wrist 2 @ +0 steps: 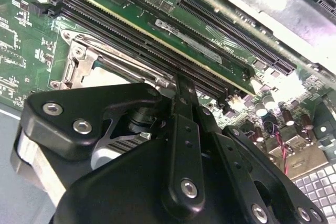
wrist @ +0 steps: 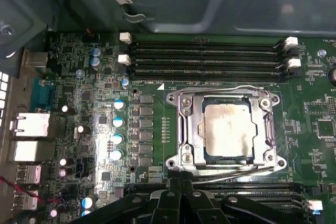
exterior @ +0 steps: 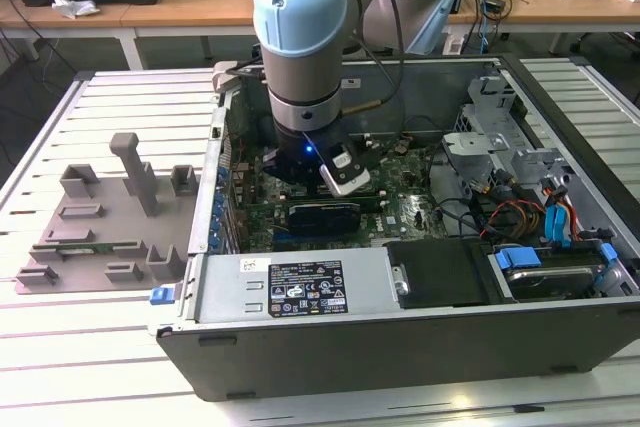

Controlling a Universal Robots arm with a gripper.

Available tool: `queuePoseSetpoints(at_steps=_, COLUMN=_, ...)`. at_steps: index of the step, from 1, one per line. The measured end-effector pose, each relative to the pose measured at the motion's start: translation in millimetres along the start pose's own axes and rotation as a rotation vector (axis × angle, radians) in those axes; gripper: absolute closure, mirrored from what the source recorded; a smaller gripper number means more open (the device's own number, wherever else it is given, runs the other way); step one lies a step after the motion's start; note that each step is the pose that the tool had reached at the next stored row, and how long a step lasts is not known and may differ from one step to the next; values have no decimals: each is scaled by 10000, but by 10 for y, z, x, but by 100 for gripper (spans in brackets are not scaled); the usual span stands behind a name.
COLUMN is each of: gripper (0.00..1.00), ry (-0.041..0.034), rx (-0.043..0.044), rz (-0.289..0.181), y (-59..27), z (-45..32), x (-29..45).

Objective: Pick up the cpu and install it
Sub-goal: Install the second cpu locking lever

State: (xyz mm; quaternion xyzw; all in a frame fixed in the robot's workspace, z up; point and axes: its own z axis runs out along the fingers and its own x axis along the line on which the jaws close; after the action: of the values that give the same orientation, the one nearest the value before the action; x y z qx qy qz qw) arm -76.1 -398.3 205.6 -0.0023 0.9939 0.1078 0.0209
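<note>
- Cpu (wrist: 229,129) placement: in the first wrist view it lies flat in the socket (wrist: 184,124) on the motherboard (wrist: 89,108), silvery top up. The metal socket frame lies around its edges, so the chip appears to be seated already rather than carried.
- The gripper (wrist: 177,182) is seen just beside the socket edge, with its fingers drawn together and nothing between them. It is judged closed and empty. Its tips sit close to the wire lever (wrist: 231,170) along that edge, but whether the lever is touched cannot be told.
- Such a pose, with narrow tips pointed down at the frame, suits pressing or nudging a latch better than lifting a flat chip. This is a judgement only.
- The memory slots (wrist: 205,56) run along the far side of the socket from the gripper and stand empty, so nothing crowds the socket there.
- In the exterior view the arm (exterior: 300,17) is lowered straight into the open case (exterior: 300,357), which lies on its side on the tabletop (exterior: 100,347) so that the board faces up for access from above.
- From the arm, the grey tray (exterior: 90,237) lies at 9 o'clock outside the case, well apart. The power supply (exterior: 290,292) lies at 6 o'clock, and the drive cage with its cables (exterior: 540,217) at 3 o'clock.
- No chip is made out on the tray, which agrees with the cpu being in the socket.
</note>
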Motion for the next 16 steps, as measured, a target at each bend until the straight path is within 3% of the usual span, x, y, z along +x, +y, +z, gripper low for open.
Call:
queuePoseSetpoints(at_steps=2, gripper=89, ry=-1, rx=-20, rz=2, y=-6, z=-1, x=1)
queuePoseSetpoints(at_steps=4, gripper=89, ry=0, rx=-99, rz=4, y=-7, z=-1, x=0)
queuePoseSetpoints(at_steps=7, gripper=89, ry=-4, rx=-487, rz=21, y=-9, z=12, x=1)
queuePoseSetpoints(at_steps=8, gripper=89, ry=-7, rx=-532, rz=23, y=-11, z=24, x=1)
queuePoseSetpoints(at_steps=11, gripper=89, ry=-4, rx=-534, rz=23, y=-15, z=35, x=1)
queuePoseSetpoints(at_steps=16, gripper=89, ry=-2, rx=-627, rz=27, y=-20, z=61, x=3)
